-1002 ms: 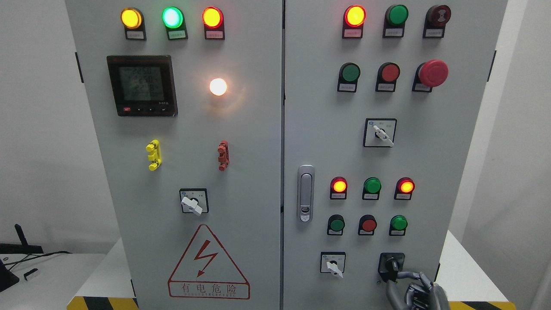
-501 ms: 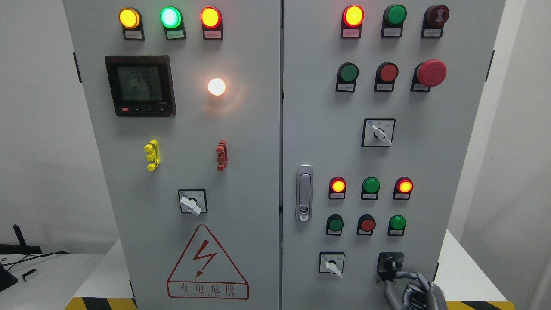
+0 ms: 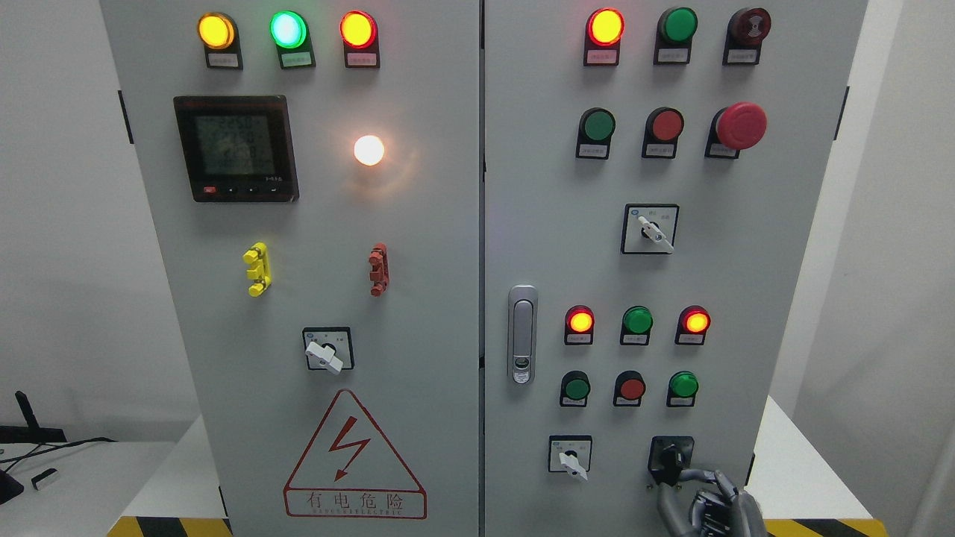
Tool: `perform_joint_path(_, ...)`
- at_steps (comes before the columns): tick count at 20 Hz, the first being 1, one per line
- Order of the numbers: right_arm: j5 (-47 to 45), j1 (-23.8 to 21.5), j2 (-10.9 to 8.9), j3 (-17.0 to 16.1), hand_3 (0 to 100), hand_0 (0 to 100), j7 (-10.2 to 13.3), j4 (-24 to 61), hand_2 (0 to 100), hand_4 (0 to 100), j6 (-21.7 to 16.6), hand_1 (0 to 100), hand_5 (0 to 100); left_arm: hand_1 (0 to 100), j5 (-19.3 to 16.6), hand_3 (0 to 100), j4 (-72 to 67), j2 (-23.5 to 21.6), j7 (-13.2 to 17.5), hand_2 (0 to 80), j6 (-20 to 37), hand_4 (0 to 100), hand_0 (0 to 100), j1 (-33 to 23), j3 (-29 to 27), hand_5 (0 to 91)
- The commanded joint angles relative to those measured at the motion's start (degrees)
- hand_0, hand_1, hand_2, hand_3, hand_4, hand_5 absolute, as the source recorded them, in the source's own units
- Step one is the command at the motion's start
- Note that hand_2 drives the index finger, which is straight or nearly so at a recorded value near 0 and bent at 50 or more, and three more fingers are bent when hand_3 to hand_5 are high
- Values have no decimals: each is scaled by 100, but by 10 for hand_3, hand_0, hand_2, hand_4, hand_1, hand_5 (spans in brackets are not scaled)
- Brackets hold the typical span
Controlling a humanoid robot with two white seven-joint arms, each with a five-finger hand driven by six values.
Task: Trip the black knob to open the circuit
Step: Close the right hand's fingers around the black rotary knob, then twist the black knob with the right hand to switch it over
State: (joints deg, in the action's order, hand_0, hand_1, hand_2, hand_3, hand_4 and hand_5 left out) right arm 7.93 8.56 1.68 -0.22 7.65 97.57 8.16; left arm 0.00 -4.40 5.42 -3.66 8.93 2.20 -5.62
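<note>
The black knob sits on a black square plate at the lower right of the grey cabinet's right door. My right hand comes up from the bottom edge just below it. Its metal fingers reach left onto the knob's lower side and the thumb rises beneath, so the hand is closed around the knob. The palm hides the panel under the knob. My left hand is out of view.
A white selector switch stands left of the knob. Above it are three push buttons and three lamps, two of them lit red. A door latch is by the seam. A white table carries the cabinet.
The whole picture has slid a little to the left. My right hand stays at the black knob; I cannot tell whether the knob has turned.
</note>
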Motion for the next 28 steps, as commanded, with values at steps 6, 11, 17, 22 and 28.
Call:
perform_joint_path(6, 15, 6, 87, -75, 1000, 430, -26, -1, 428, 1000, -8, 724, 1000, 389, 26, 0, 0, 3, -3, 0, 4, 0, 120, 0, 0, 0)
perform_joint_path(11, 24, 6, 96, -75, 1000, 432, -26, -1, 427, 1000, -8, 721, 1000, 389, 26, 0, 0, -6, -3, 0, 4, 0, 120, 0, 0, 0)
perform_joint_path(17, 33, 6, 96, -66, 1000, 434, -26, -1, 466, 1000, -8, 723, 1000, 389, 26, 0, 0, 3, -3, 0, 4, 0, 120, 0, 0, 0)
perform_joint_path(22, 42, 23, 96, -31, 1000, 436, -27, -1, 476, 1000, -8, 725, 1000, 389, 26, 0, 0, 3, -3, 0, 4, 0, 120, 0, 0, 0)
perform_joint_path(28, 42, 32, 105, 4, 1000, 437, -35, -1, 478, 1000, -8, 723, 1000, 389, 26, 0, 0, 3, -3, 0, 4, 0, 120, 0, 0, 0)
